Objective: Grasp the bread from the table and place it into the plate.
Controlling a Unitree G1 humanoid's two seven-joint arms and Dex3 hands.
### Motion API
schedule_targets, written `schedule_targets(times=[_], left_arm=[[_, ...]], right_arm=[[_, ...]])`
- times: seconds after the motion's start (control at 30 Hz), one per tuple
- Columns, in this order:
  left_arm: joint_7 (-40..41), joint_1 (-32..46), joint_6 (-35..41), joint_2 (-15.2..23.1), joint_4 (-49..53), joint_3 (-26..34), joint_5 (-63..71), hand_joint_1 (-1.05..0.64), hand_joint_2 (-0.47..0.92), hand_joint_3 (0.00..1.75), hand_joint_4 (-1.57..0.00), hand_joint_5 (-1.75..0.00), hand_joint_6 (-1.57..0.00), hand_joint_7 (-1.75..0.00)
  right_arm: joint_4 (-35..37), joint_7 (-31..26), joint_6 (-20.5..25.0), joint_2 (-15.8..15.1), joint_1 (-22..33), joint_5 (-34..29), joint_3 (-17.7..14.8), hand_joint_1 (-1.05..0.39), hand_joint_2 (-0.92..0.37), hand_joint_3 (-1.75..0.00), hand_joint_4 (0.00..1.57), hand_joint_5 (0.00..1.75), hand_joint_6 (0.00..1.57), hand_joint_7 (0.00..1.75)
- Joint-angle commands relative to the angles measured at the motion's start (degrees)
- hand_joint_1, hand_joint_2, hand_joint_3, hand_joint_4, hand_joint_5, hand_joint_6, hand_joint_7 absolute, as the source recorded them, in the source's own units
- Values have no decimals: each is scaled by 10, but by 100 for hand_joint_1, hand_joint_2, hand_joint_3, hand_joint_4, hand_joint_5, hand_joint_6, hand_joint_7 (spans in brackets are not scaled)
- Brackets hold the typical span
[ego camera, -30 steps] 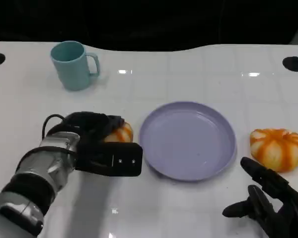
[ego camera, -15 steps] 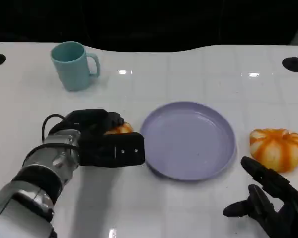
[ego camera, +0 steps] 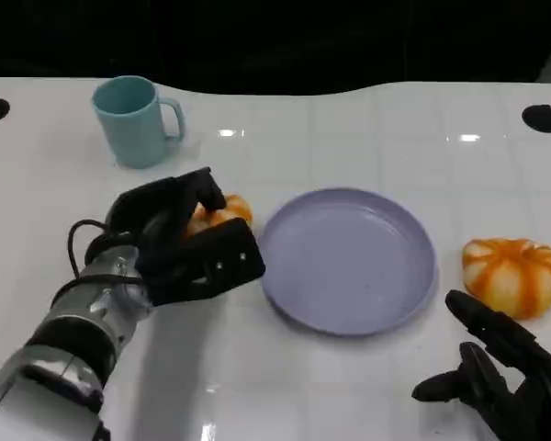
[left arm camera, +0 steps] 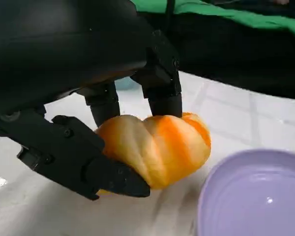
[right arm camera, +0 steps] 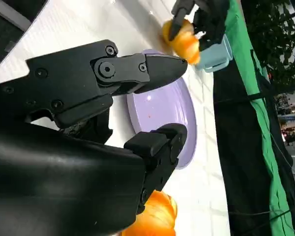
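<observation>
The head view looks down from above and behind the near edge of the table (ego camera: 349,138), facing the far side. It takes in both hands: the left hand (ego camera: 188,243) at lower left and the right hand (ego camera: 496,372) at lower right.

The left wrist view sits close behind the left hand (left arm camera: 78,98), so the bread (left arm camera: 155,147) it holds appears large. A part of the plate (left arm camera: 255,196) shows at one edge.

The right wrist view looks past the right hand (right arm camera: 103,118) across the table, rolled on its side. It shares the plate (right arm camera: 162,113), the cup (right arm camera: 214,51) and the held bread (right arm camera: 182,42) with the head view.
</observation>
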Motion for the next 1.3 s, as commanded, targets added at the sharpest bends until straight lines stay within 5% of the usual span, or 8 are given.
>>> schedule_targets(times=[0.03,0.17,0.23,0.83,1.03,1.1,1.3], left_arm=[[9,8,-7,6,1,6,-8,-20,71,83,-80,-175,-61,-175],[-21,-17,-26,-21,-64,79,-96,-10,46,128,-87,-175,-70,-175],[-24,-20,-26,-24,-82,76,-94,-9,43,134,-88,-175,-71,-175],[-4,-43,-109,-42,-99,8,-19,-10,39,133,-88,-175,-68,-175],[-21,-77,-140,-57,-59,-50,33,-14,52,118,-92,-175,-70,-175],[-41,-92,-128,-65,-41,-71,50,-20,62,101,-91,-175,-70,-175],[-22,-103,-132,-74,-18,-94,73,-21,66,93,-93,-175,-72,-175]], right_arm=[[1,1,-4,-9,2,4,-5,-75,-92,-33,80,101,111,11],[8,-3,-5,-9,-2,-1,-6,-76,-92,-33,81,102,111,11],[9,-3,-7,-9,-4,-2,-6,-76,-92,-33,81,102,111,12],[12,-2,-8,-7,-5,-1,-4,-76,-92,-34,81,104,111,13],[11,2,-7,-6,-5,5,-4,-76,-92,-33,81,105,111,13],[9,3,-3,-4,-4,10,-5,-76,-92,-33,81,105,111,13],[6,2,-2,-4,-2,11,-3,-76,-92,-32,82,104,111,14]])
